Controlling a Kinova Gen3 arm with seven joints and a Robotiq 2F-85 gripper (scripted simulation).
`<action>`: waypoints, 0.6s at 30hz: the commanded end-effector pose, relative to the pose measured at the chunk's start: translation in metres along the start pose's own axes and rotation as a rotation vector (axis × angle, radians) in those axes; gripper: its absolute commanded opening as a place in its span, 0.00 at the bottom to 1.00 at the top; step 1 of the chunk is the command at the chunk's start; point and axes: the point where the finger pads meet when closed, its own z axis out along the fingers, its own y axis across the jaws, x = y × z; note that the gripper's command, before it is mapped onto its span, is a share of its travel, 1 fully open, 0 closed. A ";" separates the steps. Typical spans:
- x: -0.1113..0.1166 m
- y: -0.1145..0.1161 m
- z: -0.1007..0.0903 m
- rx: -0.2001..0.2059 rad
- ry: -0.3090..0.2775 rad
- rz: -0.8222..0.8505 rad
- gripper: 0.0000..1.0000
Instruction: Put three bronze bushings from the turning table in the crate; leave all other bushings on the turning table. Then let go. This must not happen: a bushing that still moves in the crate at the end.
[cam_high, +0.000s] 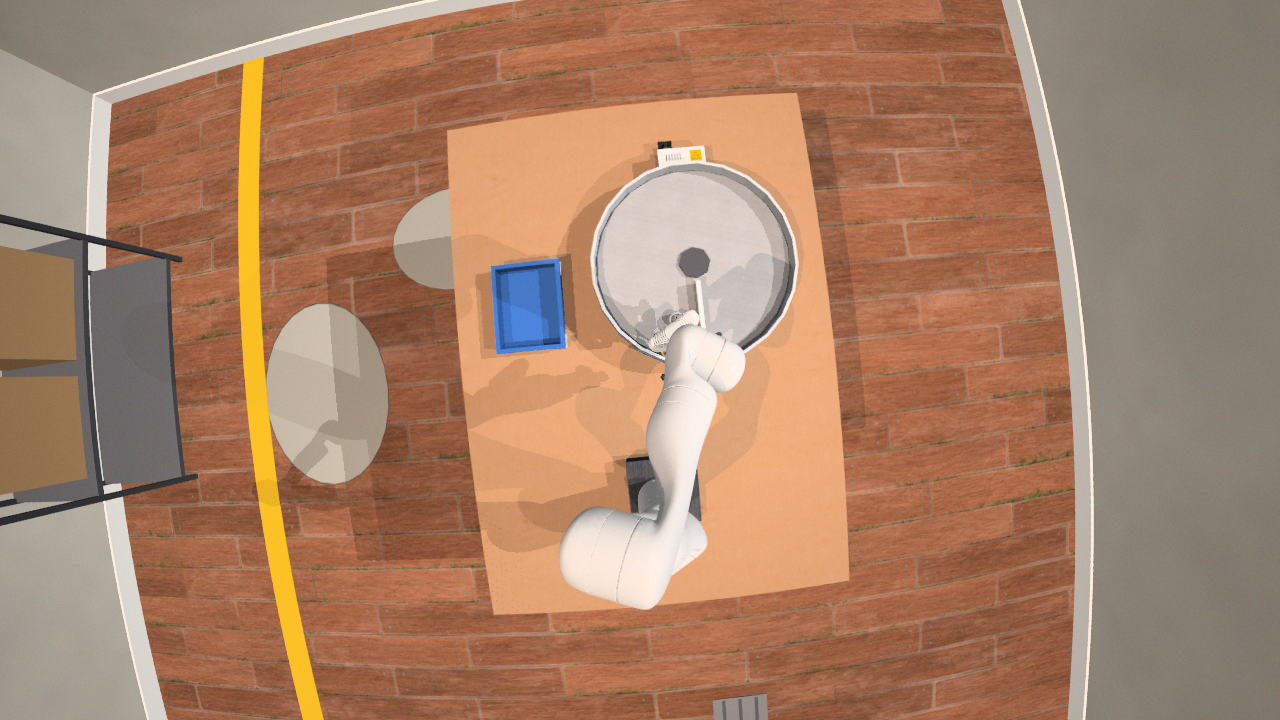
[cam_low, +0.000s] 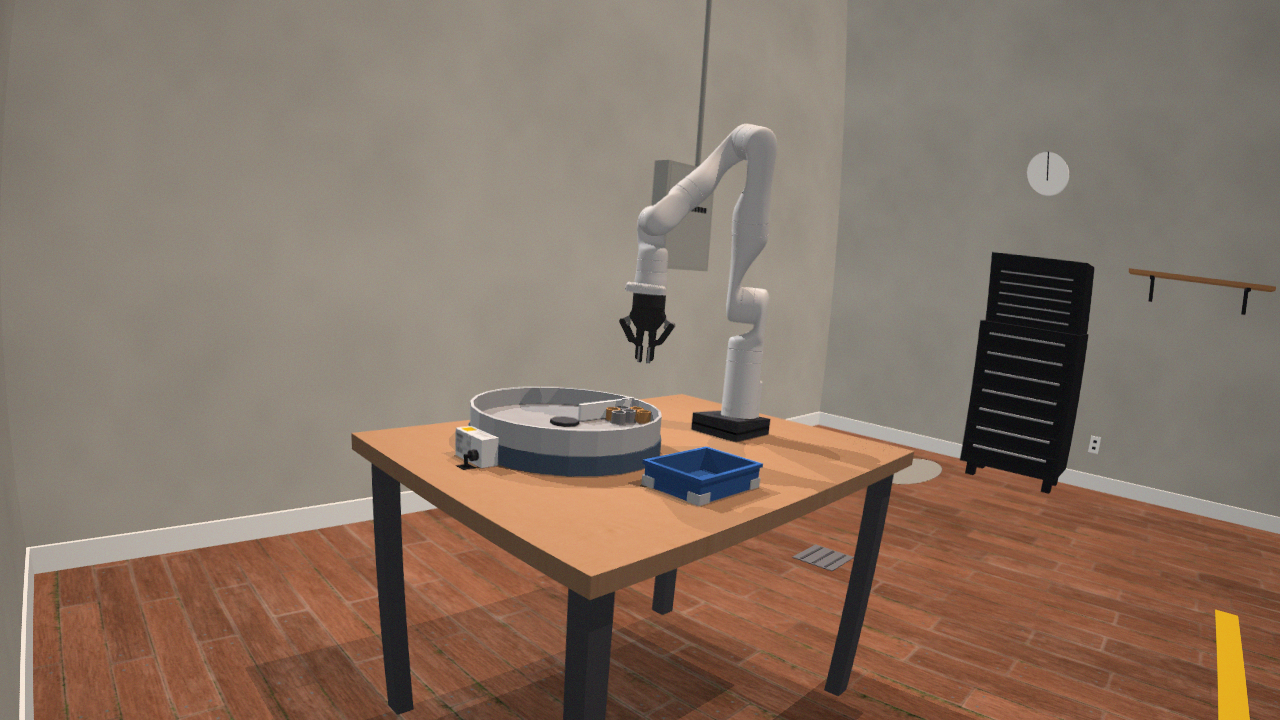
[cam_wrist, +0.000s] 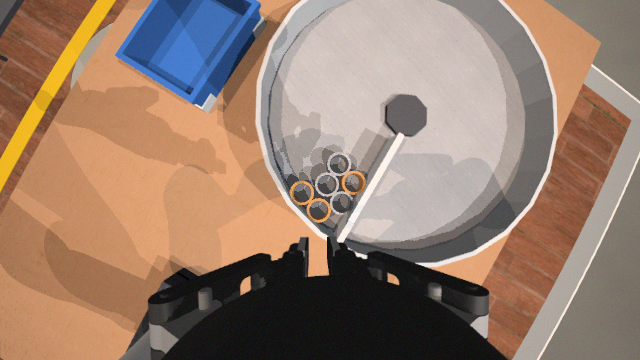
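The turning table (cam_high: 662, 205) (cam_low: 537, 437) (cam_wrist: 450, 65) is round, grey and high-rimmed. In the wrist view, one bronze bushing (cam_wrist: 302, 182) stands near its rim, a second bronze bushing (cam_wrist: 318, 221) touches or nearly touches it, and a third bronze bushing (cam_wrist: 354, 171) stands beside the white bar. Three grey bushings, one of them the upper grey bushing (cam_wrist: 339, 153), stand among them. The blue crate (cam_high: 493, 308) (cam_low: 671, 479) (cam_wrist: 220, 75) shows no bushing inside. My gripper (cam_low: 643, 358) (cam_wrist: 317, 248) is nearly shut, with a narrow gap and nothing between its fingers. It hangs high above the turning table's near rim.
A white bar (cam_wrist: 371, 185) runs from the dark hub (cam_high: 693, 262) (cam_wrist: 406, 115) to the rim, right of the bushings in the wrist view. A white control box (cam_high: 680, 155) (cam_low: 476, 445) is at the far rim. The wooden table (cam_high: 769, 501) (cam_low: 554, 510) carries everything.
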 end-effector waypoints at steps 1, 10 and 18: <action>0.003 -0.001 0.003 0.003 0.001 -0.091 0.16; 0.006 -0.002 0.006 0.003 0.001 -0.184 0.16; 0.010 -0.004 0.010 0.003 0.002 -0.324 0.16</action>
